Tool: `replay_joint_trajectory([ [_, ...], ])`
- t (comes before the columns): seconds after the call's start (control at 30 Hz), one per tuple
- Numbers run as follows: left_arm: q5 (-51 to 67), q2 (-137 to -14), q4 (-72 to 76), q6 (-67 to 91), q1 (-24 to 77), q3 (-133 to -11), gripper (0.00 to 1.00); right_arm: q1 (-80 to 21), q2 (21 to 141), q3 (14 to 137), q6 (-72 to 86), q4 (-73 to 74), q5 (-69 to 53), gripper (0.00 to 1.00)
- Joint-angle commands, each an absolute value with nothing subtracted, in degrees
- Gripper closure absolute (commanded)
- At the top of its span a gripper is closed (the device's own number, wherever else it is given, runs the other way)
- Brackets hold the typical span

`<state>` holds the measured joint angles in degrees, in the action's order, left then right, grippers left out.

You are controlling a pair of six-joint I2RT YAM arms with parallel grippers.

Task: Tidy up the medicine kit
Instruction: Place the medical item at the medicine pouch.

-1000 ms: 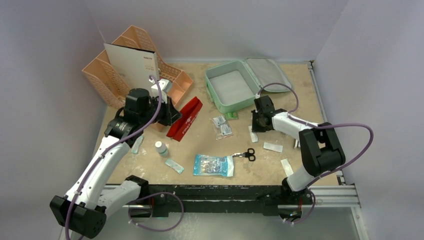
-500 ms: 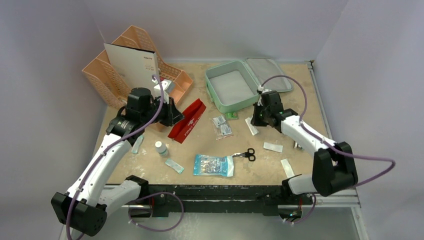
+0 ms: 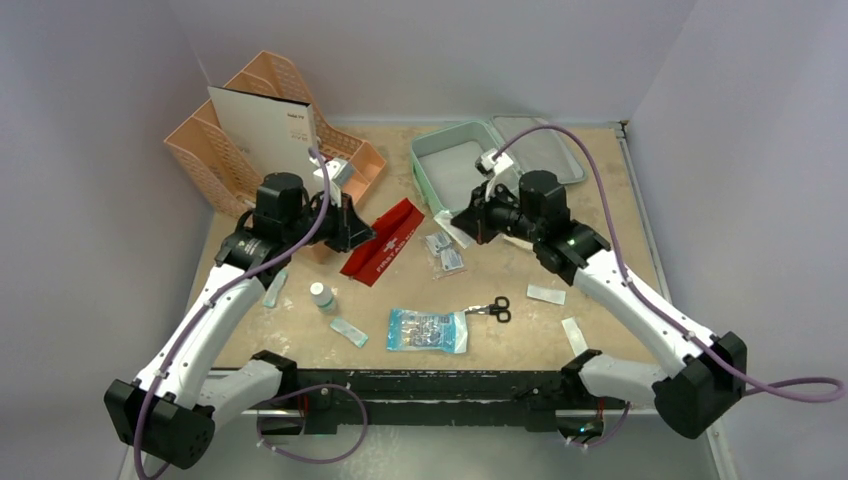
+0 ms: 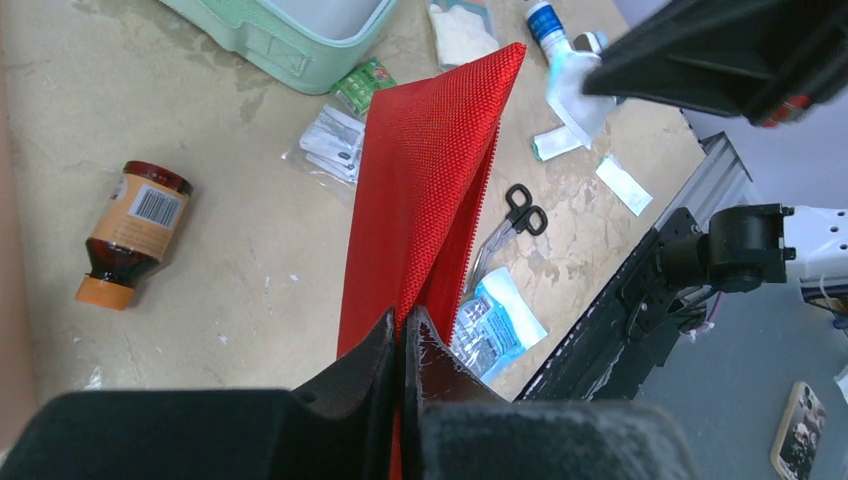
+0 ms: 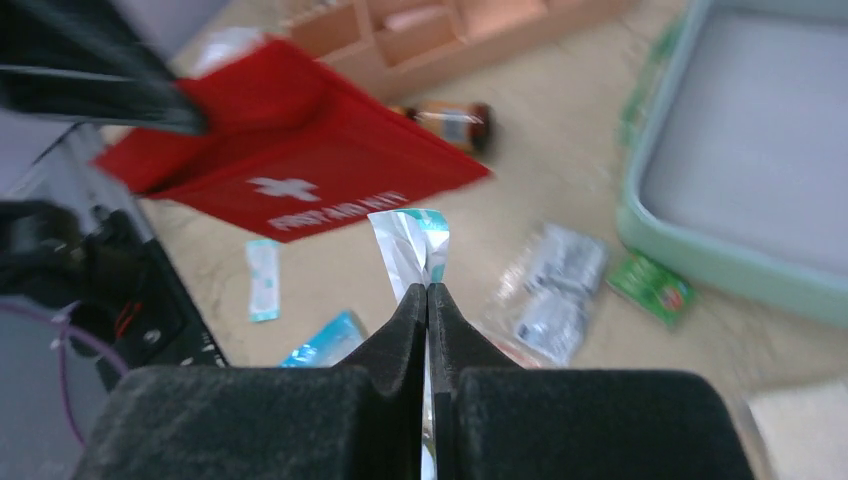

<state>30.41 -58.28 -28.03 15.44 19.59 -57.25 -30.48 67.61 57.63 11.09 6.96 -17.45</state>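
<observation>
The mint-green medicine kit lies open at the back middle of the table, its grey-lined lid folded to the right; its tray holds nothing that I can see. My left gripper is shut on the upper edge of the red first-aid pouch, held tilted above the table. My right gripper is shut on a thin white-and-teal sachet, lifted in front of the kit and close to the pouch's right end.
A peach organizer with a white card stands at the back left. On the table lie a brown bottle, clear packets, a green packet, scissors, a blue packet, a small white bottle and loose sachets.
My right gripper shut on the sachet, lifted it off the table and swung left toward the pouch. My left gripper carried the red pouch slightly right.
</observation>
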Motion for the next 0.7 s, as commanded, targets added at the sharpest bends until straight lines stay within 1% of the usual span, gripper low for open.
replay_joint_trajectory([
  [0.0,33.95,-58.34,-25.24,15.38,19.78,-57.24,1.00,-34.11,62.47,56.61,5.26,-7.75,-27.51,1.00],
  [0.07,35.27,-58.35,-24.52,15.54,19.78,-57.00,1.00,-35.16,60.93,52.77,3.83,-17.78,-33.33,1.00],
  [0.13,36.86,-58.79,-24.20,15.72,19.78,-56.89,1.00,-36.54,60.10,50.61,-0.26,-23.40,-36.47,1.00],
  [0.3,42.62,-60.36,-23.46,15.67,19.78,-57.32,1.00,-38.63,61.46,53.33,-10.46,-22.51,-44.06,1.00],
  [0.4,44.52,-60.29,-22.58,16.11,19.78,-56.93,1.00,-40.21,63.36,54.73,-13.92,-24.88,-48.37,1.00],
  [0.67,49.59,-61.96,-21.85,16.59,19.78,-56.87,1.00,-44.18,68.32,56.58,-20.28,-29.94,-50.71,1.00],
])
